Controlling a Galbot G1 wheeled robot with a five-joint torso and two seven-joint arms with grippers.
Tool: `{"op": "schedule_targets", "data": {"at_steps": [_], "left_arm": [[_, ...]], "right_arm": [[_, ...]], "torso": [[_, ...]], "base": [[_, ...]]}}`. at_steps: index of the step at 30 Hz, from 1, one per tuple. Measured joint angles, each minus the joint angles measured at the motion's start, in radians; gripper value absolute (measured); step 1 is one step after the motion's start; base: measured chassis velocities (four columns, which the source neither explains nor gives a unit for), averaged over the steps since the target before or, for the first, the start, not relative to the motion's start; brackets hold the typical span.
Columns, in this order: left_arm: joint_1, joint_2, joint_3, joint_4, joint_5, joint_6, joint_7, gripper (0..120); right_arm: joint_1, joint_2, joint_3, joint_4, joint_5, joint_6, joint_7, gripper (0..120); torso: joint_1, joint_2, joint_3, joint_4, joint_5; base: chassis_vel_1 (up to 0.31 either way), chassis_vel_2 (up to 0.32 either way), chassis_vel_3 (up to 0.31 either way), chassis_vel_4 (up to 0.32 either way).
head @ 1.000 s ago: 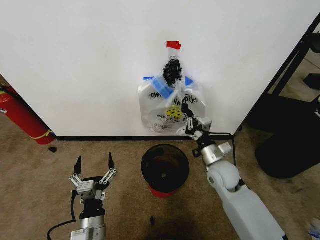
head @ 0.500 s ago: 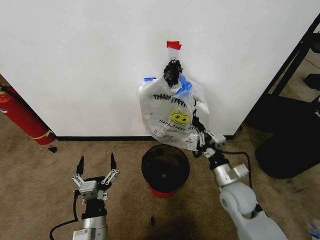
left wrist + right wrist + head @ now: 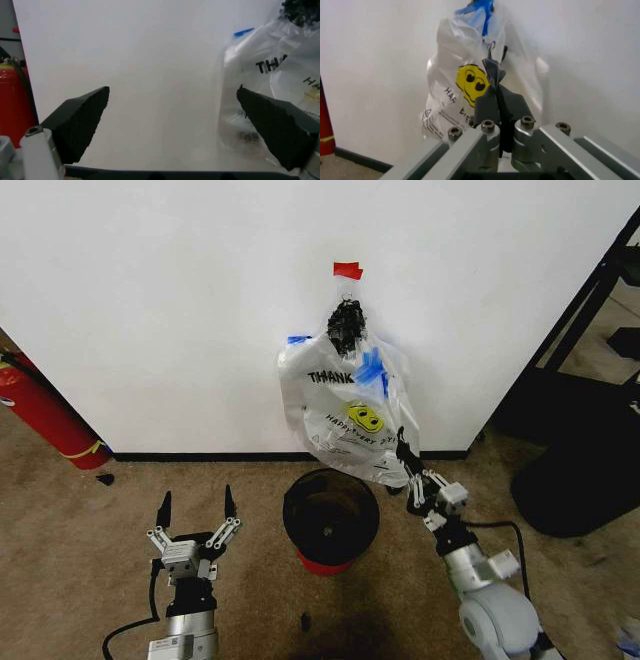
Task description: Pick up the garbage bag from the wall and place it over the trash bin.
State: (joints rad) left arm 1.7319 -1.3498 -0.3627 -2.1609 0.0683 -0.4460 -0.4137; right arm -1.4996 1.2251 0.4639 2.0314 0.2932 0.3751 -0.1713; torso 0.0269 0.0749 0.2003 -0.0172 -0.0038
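Observation:
The garbage bag (image 3: 345, 405), translucent with black "THANK" print, a yellow smiley and blue patches, hangs from a black hook on the white wall. Its lower right corner is drawn out and down toward me. My right gripper (image 3: 404, 452) is shut on that corner, just above and right of the trash bin (image 3: 330, 515). In the right wrist view the fingertips (image 3: 488, 65) pinch the film of the garbage bag (image 3: 451, 93). The trash bin is a round black basket with a red base, standing on the carpet below the bag. My left gripper (image 3: 195, 510) stands open, low and left of the bin, and the garbage bag (image 3: 260, 75) shows beyond it.
A red fire extinguisher (image 3: 40, 415) leans against the wall at far left. Red tape (image 3: 347, 270) marks the wall above the hook. A black rack (image 3: 590, 310) and a dark rounded object (image 3: 580, 480) stand at the right. Brown carpet lies around the bin.
My right arm has drawn back and down from the wall, pulling the bag's lower corner out with it so the bag slants right. The left gripper has barely shifted.

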Motion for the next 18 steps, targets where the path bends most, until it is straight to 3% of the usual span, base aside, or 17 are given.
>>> {"op": "schedule_targets", "data": {"at_steps": [18], "left_arm": [[-0.017,0.008,0.007,0.016,-0.015,0.0,-0.001,100]], "right_arm": [[-0.2,0.038,0.079,0.016,-0.02,0.195,-0.084,0]], "torso": [[0.0,0.0,0.0,-0.0001,0.0]], "base": [[0.0,0.0,0.0,0.0]]}}
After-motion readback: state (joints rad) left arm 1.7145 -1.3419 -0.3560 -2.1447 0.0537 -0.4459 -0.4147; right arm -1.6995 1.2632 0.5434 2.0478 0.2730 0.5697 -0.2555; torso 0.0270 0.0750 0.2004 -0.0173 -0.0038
